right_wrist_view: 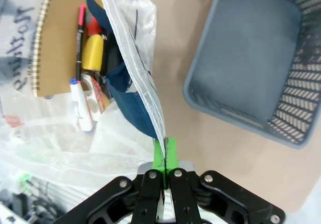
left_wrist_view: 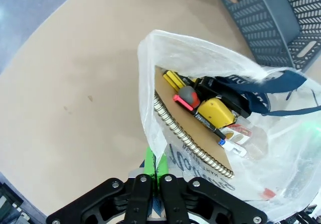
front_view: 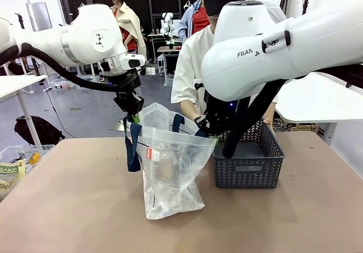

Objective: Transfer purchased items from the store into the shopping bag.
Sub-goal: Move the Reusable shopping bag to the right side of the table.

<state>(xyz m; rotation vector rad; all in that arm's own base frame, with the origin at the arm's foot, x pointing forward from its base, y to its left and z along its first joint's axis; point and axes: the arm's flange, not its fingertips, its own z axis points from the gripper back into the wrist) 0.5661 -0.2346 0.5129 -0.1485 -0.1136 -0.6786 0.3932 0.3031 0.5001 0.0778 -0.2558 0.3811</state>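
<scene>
Two-sided hold above a brown bench: shopping bag upright at mid-bench, mouth spread wide; the store, a dark grey mesh basket, just beside it on the robot's right. Left hand pinched shut on the bag's left rim, right hand pinched shut on the opposite rim beside a navy handle. Inside the bag: spiral notebook, yellow packet, pen.

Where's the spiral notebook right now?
In the left wrist view, the spiral notebook sits inside the shopping bag, flat against its near wall, with a yellow package right beside it.
</scene>
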